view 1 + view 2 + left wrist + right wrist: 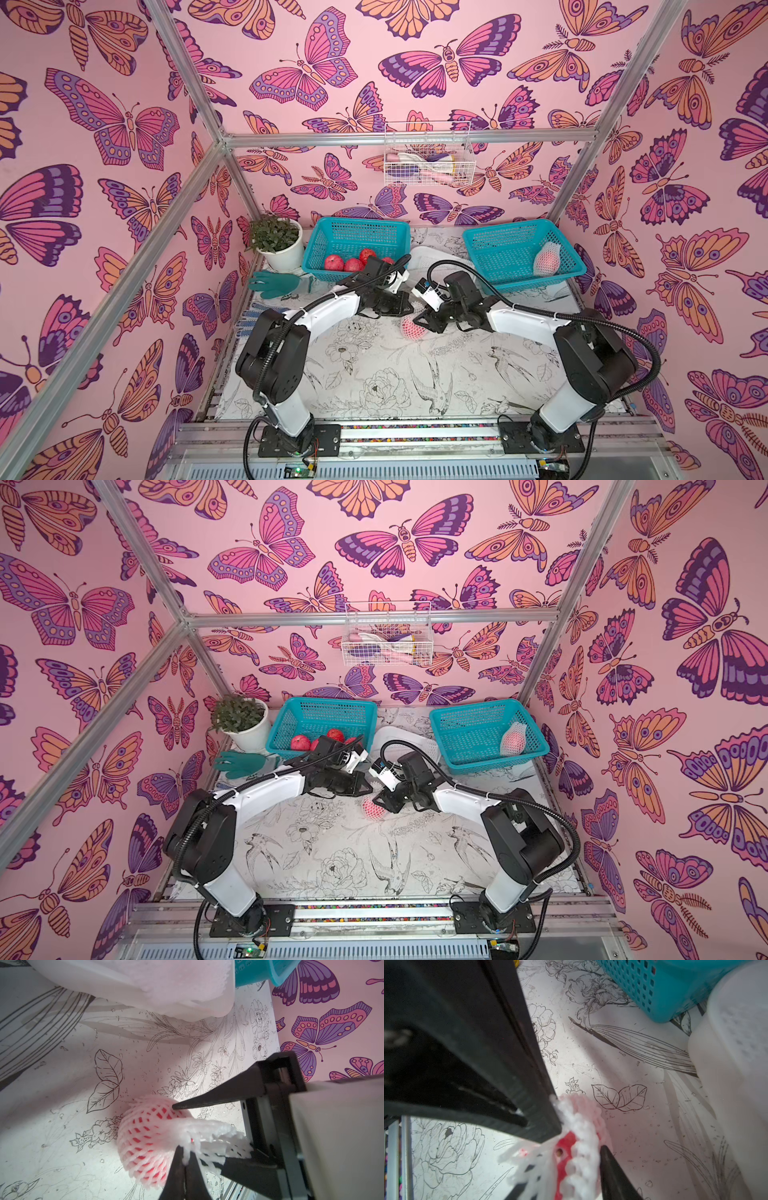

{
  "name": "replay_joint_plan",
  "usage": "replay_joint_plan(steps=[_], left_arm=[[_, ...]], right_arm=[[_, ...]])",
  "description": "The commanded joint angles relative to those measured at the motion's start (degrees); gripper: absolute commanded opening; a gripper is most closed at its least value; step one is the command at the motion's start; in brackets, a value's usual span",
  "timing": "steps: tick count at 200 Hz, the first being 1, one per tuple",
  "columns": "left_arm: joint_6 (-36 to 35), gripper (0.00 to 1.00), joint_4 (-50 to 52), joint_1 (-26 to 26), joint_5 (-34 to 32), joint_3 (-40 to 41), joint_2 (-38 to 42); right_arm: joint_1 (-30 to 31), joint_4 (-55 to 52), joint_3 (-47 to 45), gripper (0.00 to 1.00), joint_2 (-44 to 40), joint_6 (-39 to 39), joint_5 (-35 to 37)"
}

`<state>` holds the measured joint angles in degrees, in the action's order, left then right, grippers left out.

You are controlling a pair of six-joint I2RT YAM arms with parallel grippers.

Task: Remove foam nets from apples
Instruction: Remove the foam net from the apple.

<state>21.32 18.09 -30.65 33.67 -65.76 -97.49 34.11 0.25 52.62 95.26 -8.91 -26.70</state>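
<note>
Left: bare apples (334, 262) in teal basket (357, 222), done. Centre, on counter (374, 374): netted apple (411, 328) in hand, foam net (145, 1136) pinched in closed left tool (186, 1153), loose end between right tool (580, 1140) jaws, cannot tell whether clamped. Right: second netted apple (547, 258) in right basket (509, 226), remains to do

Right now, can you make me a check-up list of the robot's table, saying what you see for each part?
Surface: mat printed with flowers and birds.
Job's things: netted apple on the mat between the grippers; bare apples in the basket by the potted plant; second netted apple in the other basket.
Clutter: potted plant, green glove, white tub.
Grippers: left gripper shut on the foam net; right gripper jaws around its loose end, grip unclear.
Cables: black hoses along both arms, none snagged.
Surroundings: butterfly walls, metal frame, hanging wire basket.
</note>
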Motion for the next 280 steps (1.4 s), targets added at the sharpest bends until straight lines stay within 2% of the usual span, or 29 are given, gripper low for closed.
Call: replay_joint_plan(steps=[1,44,73,80,91,133,144,169,192,245,280], left_arm=[[-0.67,0.00,0.99,0.42,0.71,-0.01,2.07],[-1.00,0.00,0.98,0.43,-0.51,0.50,4.18],[-1.02,0.00,0.96,0.42,-1.26,1.19,5.84],[-1.02,0.03,0.99,0.42,-1.50,1.33,6.36],[-1.10,0.11,0.98,0.42,-1.87,1.66,7.22],[-1.90,0.56,1.07,0.40,-5.78,2.40,12.27],[-2.29,0.65,1.18,0.43,-7.07,2.47,13.72],[-3.59,0.76,1.94,0.44,-10.34,2.23,17.22],[-5.90,0.84,4.34,0.59,-14.00,1.10,20.40],[-7.92,0.86,5.95,3.32,-14.04,2.57,24.00],[-8.20,0.85,5.15,3.40,-13.03,4.96,22.78]], right_arm=[[0.07,0.80,1.35,0.31,-0.78,0.36,-1.30],[0.85,-0.07,1.37,0.11,-4.40,0.49,1.81],[1.44,-0.38,1.19,0.07,-4.75,1.12,4.20],[1.57,-0.58,1.26,0.06,-6.56,1.41,4.99],[1.56,-0.47,1.26,0.05,-7.05,2.15,5.98],[1.58,-0.59,1.47,0.01,-9.09,4.31,8.02],[1.58,-1.14,1.84,0.00,-9.63,4.52,8.54],[1.58,-4.73,4.14,0.00,-11.75,4.91,11.47],[1.32,-7.17,6.18,0.00,-14.41,6.69,17.99],[-3.86,-11.69,15.32,0.00,-13.48,11.96,22.09],[-9.77,-13.97,25.37,0.00,-6.56,18.52,21.02]])
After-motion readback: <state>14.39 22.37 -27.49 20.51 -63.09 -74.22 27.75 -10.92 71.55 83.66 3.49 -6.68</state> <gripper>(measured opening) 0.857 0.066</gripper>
